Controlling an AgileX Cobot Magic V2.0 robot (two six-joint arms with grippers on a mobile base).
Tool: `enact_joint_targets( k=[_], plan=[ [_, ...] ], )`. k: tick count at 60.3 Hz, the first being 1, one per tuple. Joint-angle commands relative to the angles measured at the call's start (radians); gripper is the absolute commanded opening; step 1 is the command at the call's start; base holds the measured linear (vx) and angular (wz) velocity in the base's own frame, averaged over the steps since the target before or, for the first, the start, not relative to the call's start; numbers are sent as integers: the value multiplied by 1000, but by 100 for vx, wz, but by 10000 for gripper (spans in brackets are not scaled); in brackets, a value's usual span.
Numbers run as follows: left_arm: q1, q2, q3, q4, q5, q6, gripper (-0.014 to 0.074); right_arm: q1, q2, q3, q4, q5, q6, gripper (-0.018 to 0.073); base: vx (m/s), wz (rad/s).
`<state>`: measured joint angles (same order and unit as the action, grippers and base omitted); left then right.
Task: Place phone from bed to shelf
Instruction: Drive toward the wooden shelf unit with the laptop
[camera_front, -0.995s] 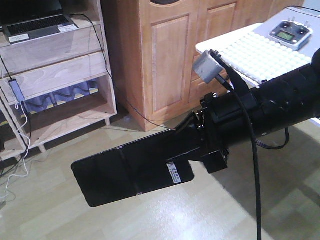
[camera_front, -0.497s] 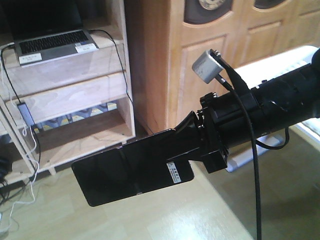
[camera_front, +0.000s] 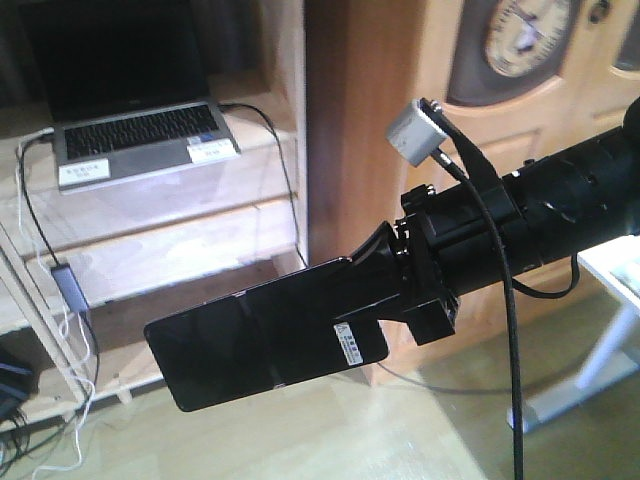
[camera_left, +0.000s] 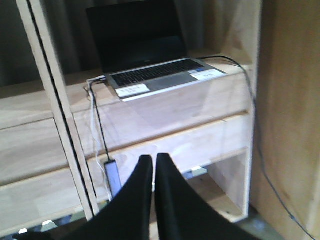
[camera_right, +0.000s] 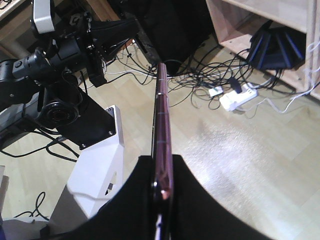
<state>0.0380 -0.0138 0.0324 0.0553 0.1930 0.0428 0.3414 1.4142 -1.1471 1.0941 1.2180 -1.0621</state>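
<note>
Behind, the shelf with its laptop looks nearer than 1 second ago; right gripper clamps the phone, left gripper is closed.

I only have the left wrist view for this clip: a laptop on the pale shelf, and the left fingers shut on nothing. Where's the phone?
Observer: It's clamped in the right gripper. The phone sticks out in mid-air in front of the shelf.
Operator: How much of it is gripped?
Observer: Only the end with the white sticker. The creased middle and the far end hang free.
Operator: What lies under it?
Observer: Bare floor. The right wrist view shows a white power strip and tangled cables near the shelf foot.
</note>
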Motion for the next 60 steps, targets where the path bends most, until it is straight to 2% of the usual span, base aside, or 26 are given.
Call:
enact_joint_targets(
  k=[1, 60],
  plan=[
    [0, -10, -26, -5, -71, -4, 1, -2, -33, -26, 88, 72, -5, -1, 41, 23],
    [0, -10, -26, -5, -71, -4, 1, -2, -33, -26, 88, 72, -5, -1, 34, 33]
  ],
)
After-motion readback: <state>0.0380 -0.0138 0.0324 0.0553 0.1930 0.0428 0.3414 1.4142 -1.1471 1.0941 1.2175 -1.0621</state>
